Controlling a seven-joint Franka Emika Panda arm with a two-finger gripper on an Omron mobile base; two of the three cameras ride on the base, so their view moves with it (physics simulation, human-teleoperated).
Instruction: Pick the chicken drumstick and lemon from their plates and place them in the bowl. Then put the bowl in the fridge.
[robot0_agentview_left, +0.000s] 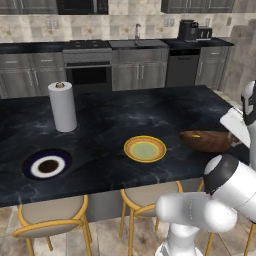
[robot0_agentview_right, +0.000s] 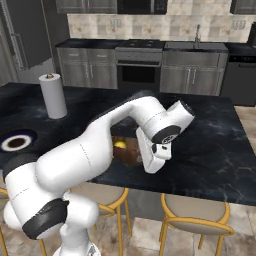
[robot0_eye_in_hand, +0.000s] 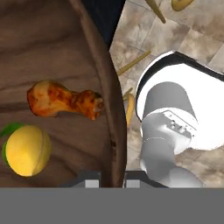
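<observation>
Fingers (robot0_eye_in_hand: 111, 178) apparently pinch bowl (robot0_eye_in_hand: 52, 52) rim — drumstick (robot0_eye_in_hand: 65, 101), lemon (robot0_eye_in_hand: 25, 149) inside.

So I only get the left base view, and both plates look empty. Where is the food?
Observer: The hand view shows the chicken drumstick lying inside the bowl.
Operator: And the yellow fruit?
Observer: The lemon is in there too, right beside the drumstick.
Operator: Is the robot holding anything?
Observer: Yes. The gripper is closed on the bowl's rim, one fingertip on each side of it.
</observation>
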